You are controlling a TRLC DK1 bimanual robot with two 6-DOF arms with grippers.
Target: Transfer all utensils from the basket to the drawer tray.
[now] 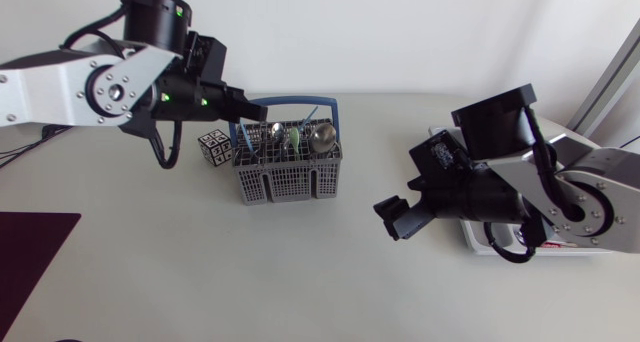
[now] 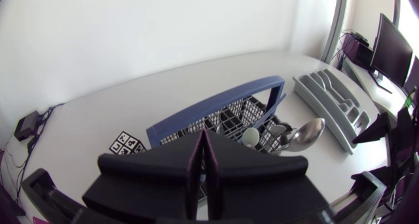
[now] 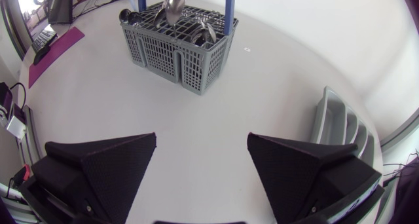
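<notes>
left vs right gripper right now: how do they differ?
The left gripper has its fingers pressed together; the right gripper has them wide apart. The left gripper is at the utensil basket, near its blue handle; the right gripper is over bare table, between the basket and the drawer tray. Shared: both are matte black and neither visibly holds a utensil.

Lighting is bright, even and diffuse over the white table (image 1: 200, 272). Shadows are soft and faint; the clearest lies at the foot of the basket (image 1: 290, 177). The spoon (image 2: 308, 133) carries a mild specular highlight on its bowl. Both wrist views bend straight lines strongly toward their edges; the head view shows little distortion.
</notes>
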